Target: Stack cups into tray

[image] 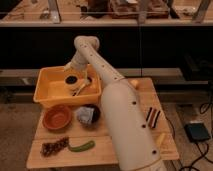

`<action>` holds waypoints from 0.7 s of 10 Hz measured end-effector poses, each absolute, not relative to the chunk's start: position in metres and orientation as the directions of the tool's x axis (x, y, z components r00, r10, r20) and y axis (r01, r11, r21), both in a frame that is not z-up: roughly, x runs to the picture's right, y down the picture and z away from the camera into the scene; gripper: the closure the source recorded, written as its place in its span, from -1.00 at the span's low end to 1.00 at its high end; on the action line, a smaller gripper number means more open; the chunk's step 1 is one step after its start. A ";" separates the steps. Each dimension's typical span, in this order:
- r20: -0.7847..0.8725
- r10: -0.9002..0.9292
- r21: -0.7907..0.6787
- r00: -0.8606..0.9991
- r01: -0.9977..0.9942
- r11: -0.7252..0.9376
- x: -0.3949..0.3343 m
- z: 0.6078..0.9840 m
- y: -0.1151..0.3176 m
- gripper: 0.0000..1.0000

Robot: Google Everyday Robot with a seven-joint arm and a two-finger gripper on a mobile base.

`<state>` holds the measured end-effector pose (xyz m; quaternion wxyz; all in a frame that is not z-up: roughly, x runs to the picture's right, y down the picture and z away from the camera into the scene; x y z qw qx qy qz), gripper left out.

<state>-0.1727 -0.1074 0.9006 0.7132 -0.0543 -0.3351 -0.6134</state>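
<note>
The yellow-orange tray [50, 92] sits at the table's back left. Inside it, near the middle, a dark grey cup [71, 79] stands on or in a pale cup [74, 88]; I cannot tell how deep it sits. A pale utensil [83, 88] leans beside them. My arm reaches over the table, bends at the elbow [86, 45] and comes down over the tray. My gripper [71, 70] is open and well above the dark cup, clear of its rim.
In front of the tray stand an orange-brown bowl [57, 117] and a dark bowl with grey cloth [88, 115]. A green vegetable [81, 146] and a brown snack [54, 147] lie at the front edge. A dark striped item [152, 117] lies right of my arm.
</note>
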 end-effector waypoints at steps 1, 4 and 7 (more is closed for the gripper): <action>0.537 -0.843 0.329 0.023 0.915 0.234 -0.160 0.898 -0.111 -0.60; 0.527 -0.847 0.334 0.067 0.900 0.279 -0.115 0.901 -0.117 -0.60; 0.454 -0.880 0.535 0.139 0.747 0.395 -0.078 0.892 -0.125 -0.60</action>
